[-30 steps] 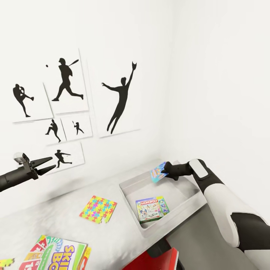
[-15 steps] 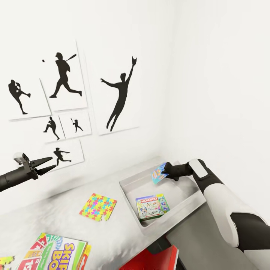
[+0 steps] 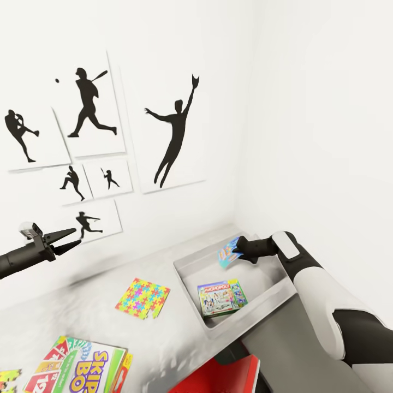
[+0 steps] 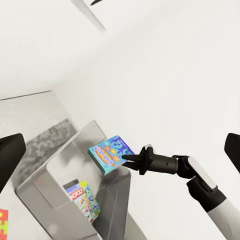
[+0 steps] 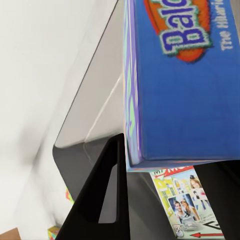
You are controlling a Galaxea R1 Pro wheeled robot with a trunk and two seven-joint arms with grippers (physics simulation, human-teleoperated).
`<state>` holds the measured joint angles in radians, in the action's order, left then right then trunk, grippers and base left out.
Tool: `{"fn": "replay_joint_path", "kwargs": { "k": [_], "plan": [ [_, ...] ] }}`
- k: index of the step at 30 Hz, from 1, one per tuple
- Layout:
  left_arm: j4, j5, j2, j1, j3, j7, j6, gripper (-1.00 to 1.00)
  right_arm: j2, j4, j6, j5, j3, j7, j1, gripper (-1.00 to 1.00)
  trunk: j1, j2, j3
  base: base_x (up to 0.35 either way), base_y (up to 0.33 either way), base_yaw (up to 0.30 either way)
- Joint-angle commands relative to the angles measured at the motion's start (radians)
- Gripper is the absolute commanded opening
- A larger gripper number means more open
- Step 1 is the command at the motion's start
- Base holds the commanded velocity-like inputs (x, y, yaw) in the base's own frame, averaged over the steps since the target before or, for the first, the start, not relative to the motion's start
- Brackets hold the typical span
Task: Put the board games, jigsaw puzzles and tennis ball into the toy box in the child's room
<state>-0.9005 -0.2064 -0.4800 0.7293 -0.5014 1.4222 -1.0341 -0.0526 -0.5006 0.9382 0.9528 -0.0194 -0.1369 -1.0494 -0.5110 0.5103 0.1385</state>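
The Skip-Bo box [image 3: 82, 365] and a jigsaw puzzle [image 3: 8, 379] at the worktop's near end are cut off by the head view's lower edge. The right end effector [image 3: 236, 252] is clamped on the blue-teal board game [image 4: 111, 152], held tilted above the far corner of the toy box [image 3: 188, 270], clear of its floor. The Monopoly box [image 3: 221, 297] lies flat inside the toy box, below the held game. The left end effector [image 3: 68, 240] hangs released, jaws apart, well apart from the toy box. Visible count: 3 board games, 2 jigsaw puzzles; the fully visible puzzle [image 3: 143, 298] lies on the worktop [image 3: 82, 311] beside the toy box.
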Motion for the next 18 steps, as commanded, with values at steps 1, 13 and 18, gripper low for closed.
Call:
{"fn": "replay_joint_path", "kwargs": {
  "k": [1,13,18],
  "plan": [
    [0.000,-0.001,0.000,0.001,0.000,0.003,-0.011,1.00,0.000,-0.001,0.003,0.011,-0.002,-0.010,-0.001,-1.00,0.000,0.002,0.004,0.000,0.000,0.000],
    [0.000,-0.001,0.000,0.001,0.000,0.002,-0.010,1.00,0.002,-0.001,0.004,0.012,0.011,-0.010,-0.001,-1.00,0.000,0.002,0.023,0.000,0.000,0.000],
    [0.000,-0.001,0.000,0.001,0.001,0.003,-0.010,1.00,0.002,-0.001,0.004,0.012,0.028,-0.010,-0.001,-1.00,0.000,0.002,0.032,0.000,0.000,0.000]
  ]
}}
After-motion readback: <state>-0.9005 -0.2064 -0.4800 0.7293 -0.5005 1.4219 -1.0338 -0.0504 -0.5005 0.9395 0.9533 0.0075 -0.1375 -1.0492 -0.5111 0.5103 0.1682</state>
